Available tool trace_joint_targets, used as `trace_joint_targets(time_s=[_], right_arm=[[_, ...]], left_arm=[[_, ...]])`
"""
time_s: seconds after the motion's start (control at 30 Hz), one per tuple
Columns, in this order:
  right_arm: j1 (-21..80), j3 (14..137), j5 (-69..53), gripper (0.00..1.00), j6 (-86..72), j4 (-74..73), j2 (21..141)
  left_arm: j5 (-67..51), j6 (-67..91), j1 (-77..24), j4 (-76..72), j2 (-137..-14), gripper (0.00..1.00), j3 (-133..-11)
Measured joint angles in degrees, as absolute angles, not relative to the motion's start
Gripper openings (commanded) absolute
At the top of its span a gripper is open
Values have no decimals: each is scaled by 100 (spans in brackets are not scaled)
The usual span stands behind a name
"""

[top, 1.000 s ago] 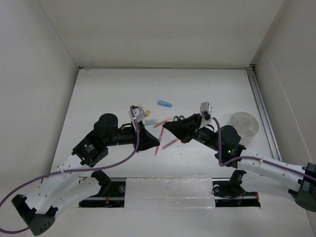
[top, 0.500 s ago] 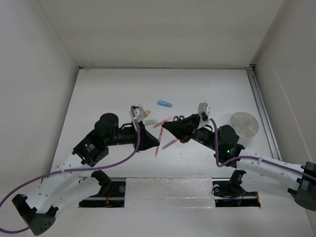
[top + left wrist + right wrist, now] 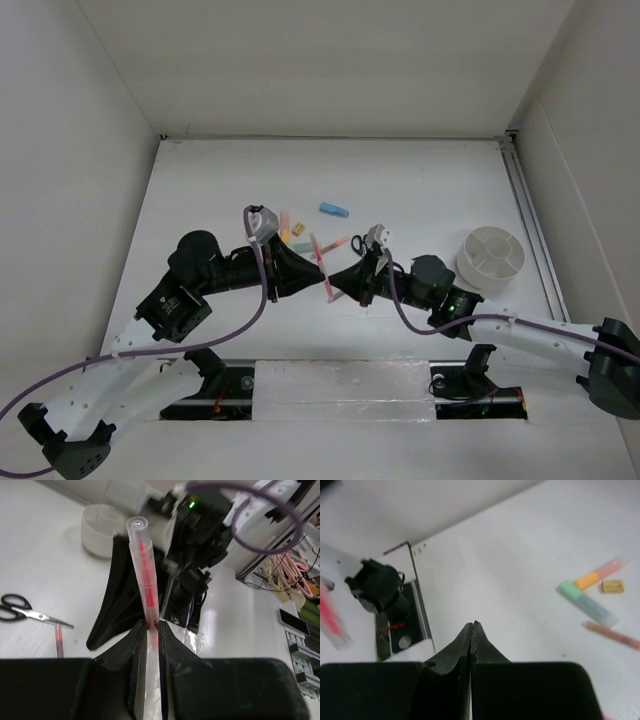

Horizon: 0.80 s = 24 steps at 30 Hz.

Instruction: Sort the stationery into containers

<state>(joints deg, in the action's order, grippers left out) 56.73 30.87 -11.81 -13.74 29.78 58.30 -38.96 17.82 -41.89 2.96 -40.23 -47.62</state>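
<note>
Nearest the bases, the left gripper (image 3: pixel 152 626) had its jaws clamped on a thin pink pen (image 3: pixel 143 565), gripping the lower end of its clear barrel. In the left wrist view the pen rose toward 12 o'clock, leaning slightly to 11, with its red core showing through the barrel. It was held off the table (image 3: pixel 200 190).

At about 3 o'clock from that pen in the top view, the right gripper (image 3: pixel 471 625) pointed its tip at it from just beside. Its jaws were pressed together with nothing between them. Whether the tip touched the pen could not be told. In the right wrist view the pen was only a pink blur at the left edge.

Farther out, at 12 o'clock from the two grippers, the loose stationery lay flat on the table. The black-handled scissors (image 3: pixel 27 612) lay closed, with a second pink pen (image 3: pixel 337 244) just beside them. At 9 o'clock from these lay a mint-green marker (image 3: pixel 582 600). Beyond it were a yellow-orange marker (image 3: pixel 596 575) and a tiny yellow-black piece (image 3: pixel 612 586), whose dark marks were too small to read.

At 3 o'clock from the right gripper, well apart from the pens, stood the round white cup (image 3: pixel 505 262). It was upright, and its dividers showed.

Farthest out, at 12 o'clock from the held pen, lay a light-blue marker (image 3: pixel 333 210) on its own.
</note>
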Motion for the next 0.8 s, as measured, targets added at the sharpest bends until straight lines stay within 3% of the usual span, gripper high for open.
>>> trace_joint_targets(time_s=[0.27,0.33,0.37,0.4,0.5,0.8], right_arm=[[5673,2989,-1238,3,-1389,2530,5583],[5673,2980,-1039,19,-1428,2526,5454],[5673,2978,-921,44,-1457,2517,5398],[5673,2974,-777,54,-1500,2486,5328],[5673,2902,-377,66,-1549,2425,5061],[5660,2895,49,61,-1632,2034,4274]], left_arm=[[-3896,1787,-4189,-45,-3924,0,-4834],[-3896,1787,-4189,-45,-3929,0,-4834],[-3896,1787,-4189,-45,-3929,0,-4834],[-3892,1787,-4189,-40,-3946,0,-4834],[-3881,1787,-4189,-40,-3964,0,-4834],[-3885,1785,-4189,-34,-4001,0,-4834]])
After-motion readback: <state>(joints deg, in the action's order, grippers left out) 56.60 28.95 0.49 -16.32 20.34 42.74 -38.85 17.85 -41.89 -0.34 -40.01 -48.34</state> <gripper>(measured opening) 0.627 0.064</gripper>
